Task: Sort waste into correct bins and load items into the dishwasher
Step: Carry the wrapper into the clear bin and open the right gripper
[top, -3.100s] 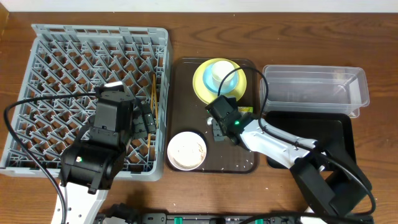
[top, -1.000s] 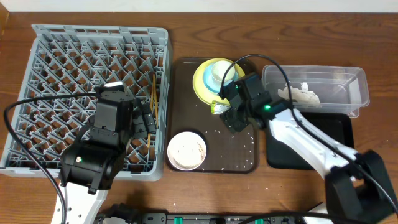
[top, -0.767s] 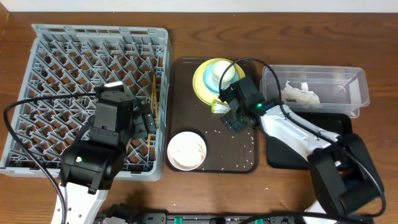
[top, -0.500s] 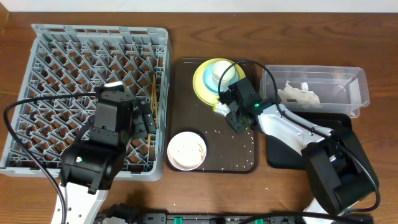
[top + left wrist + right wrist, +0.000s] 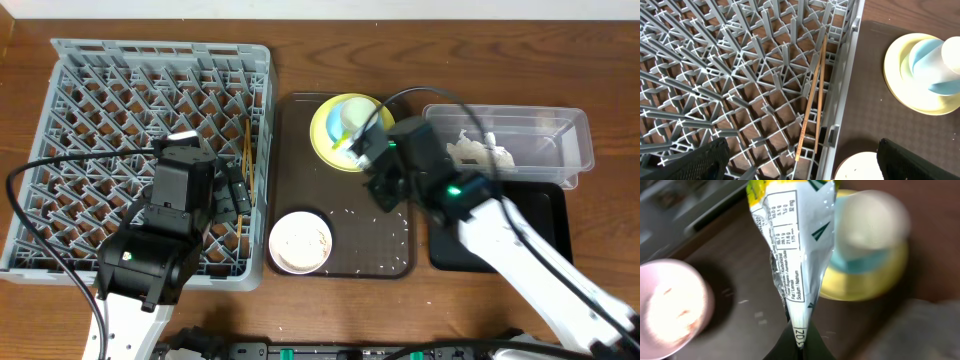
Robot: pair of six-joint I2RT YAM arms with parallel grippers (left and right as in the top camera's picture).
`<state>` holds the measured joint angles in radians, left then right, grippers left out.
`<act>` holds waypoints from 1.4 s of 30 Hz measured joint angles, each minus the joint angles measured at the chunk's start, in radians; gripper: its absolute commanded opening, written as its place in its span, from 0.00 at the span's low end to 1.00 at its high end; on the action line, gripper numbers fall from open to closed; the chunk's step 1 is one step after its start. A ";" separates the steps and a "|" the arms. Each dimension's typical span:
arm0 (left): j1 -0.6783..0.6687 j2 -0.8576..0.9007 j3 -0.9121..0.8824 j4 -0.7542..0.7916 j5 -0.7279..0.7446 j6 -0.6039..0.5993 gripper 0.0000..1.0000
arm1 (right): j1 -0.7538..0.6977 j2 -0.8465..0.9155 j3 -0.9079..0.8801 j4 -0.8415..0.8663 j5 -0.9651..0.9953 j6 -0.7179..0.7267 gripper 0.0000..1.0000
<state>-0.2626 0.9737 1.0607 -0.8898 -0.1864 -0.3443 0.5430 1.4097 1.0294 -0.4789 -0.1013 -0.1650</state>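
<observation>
My right gripper is shut on the green-and-yellow snack wrapper and holds it above the brown tray, beside the yellow plate. The plate carries the light blue bowl and the white cup. The white shallow bowl sits at the tray's front. Rice grains lie scattered on the tray. White paper scraps lie in the clear tub. My left gripper is open over the grey dish rack, where the chopsticks lie.
The brown tray stands between the rack and the bins. The black tray lies in front of the clear tub, partly under my right arm. The left arm's body covers the rack's front right part.
My right gripper shut on the wrapper beside the plate and lifted it off the brown tray. The paper scraps appeared in the clear tub before that. The left arm has not moved.
</observation>
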 measured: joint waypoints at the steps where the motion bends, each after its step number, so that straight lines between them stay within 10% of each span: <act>1: 0.000 0.000 0.000 0.000 0.000 0.000 0.94 | -0.014 -0.024 0.000 -0.001 0.032 0.011 0.01; 8: 0.000 0.000 0.000 0.000 0.000 0.000 0.95 | -0.290 -0.055 0.001 -0.072 0.349 0.232 0.02; 25: 0.000 0.000 0.000 0.000 0.000 0.000 0.95 | -0.633 0.072 0.001 -0.024 0.342 0.752 0.02; 31: 0.000 0.000 0.000 0.000 0.000 0.000 0.95 | -0.637 0.072 0.001 -0.025 0.286 1.056 0.15; 33: 0.000 0.000 0.000 0.000 0.000 0.000 0.95 | -0.637 0.072 0.001 -0.016 0.269 1.113 0.43; 40: 0.000 0.000 0.000 0.000 0.000 0.000 0.95 | -0.637 0.072 0.000 0.063 0.224 1.164 0.81; 42: 0.000 0.000 0.000 0.000 0.000 0.000 0.95 | -0.637 0.073 0.000 0.107 0.183 1.133 0.72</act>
<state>-0.2626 0.9737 1.0607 -0.8898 -0.1860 -0.3447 -0.0940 1.4826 1.0298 -0.3717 0.0822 0.9684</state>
